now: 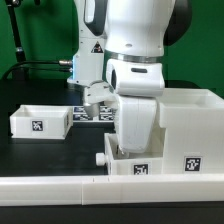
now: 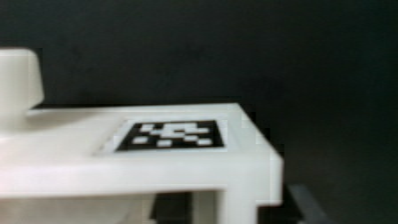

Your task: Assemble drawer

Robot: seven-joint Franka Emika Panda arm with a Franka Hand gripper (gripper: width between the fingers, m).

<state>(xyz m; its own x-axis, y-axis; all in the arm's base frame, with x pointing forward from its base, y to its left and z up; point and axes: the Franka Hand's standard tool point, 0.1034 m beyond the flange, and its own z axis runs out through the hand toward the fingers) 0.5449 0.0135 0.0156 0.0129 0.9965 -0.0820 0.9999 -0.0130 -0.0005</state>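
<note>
Gripper (image 1: 133,148) poised over knobbed tray (image 1: 122,166), just beside housing (image 1: 186,125), at tabletop's near edge (jaws hidden; state cannot be told).

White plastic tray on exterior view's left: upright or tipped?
Upright: the white plastic tray sits flat on the black table, open top up, tag on its side wall.

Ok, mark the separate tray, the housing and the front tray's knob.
separate tray (image 1: 56,127), exterior view, on its front wall.
housing (image 1: 185,128), exterior view, on its front face.
knob (image 1: 100,158), exterior view, on its rounded end.

Glossy white rounded arm (image 1: 135,30) — dark joint bands, small triangle sticker (image 1: 97,47)
</note>
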